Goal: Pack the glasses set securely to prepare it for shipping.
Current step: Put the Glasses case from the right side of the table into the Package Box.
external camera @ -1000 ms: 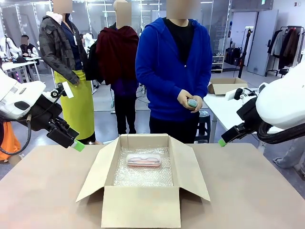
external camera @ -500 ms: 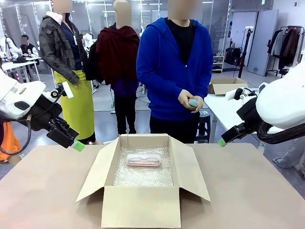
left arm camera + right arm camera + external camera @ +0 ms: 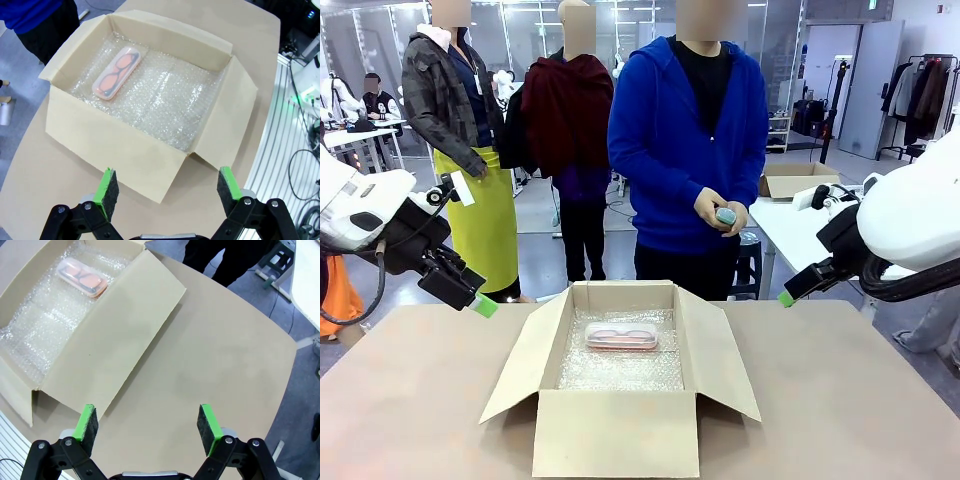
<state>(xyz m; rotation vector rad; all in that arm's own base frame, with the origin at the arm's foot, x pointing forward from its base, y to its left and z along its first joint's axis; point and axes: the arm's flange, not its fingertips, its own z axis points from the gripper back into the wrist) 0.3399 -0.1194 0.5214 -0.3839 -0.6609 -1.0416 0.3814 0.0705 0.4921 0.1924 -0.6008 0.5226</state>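
The left gripper [image 3: 166, 175] hangs with its two green pads wide apart and nothing between them, above the near left corner of the open cardboard box [image 3: 115, 145]. In the front view it sits off the box's left side, only one green tip [image 3: 485, 305] peeking out from the black body, so the gap is not readable from that angle. The right gripper [image 3: 147, 412] is likewise spread and empty, over bare table [image 3: 225, 355] just off the box's right flap. From the front, only a small green tip [image 3: 786, 298] of it shows.

Inside the box, a bubble-wrap sheet [image 3: 165, 100] lines the floor. The pink case [image 3: 116, 74] lies flat on it near the far wall, dark-framed glasses visible through its clear lid. From the front the box's near wall cuts off the closer part of the lining.

Beyond the box's far side, a person in a blue top holds the mint green case [image 3: 724, 215] in both hands [image 3: 712, 208] at waist height. Fingers cover most of it, so its contents are not visible.
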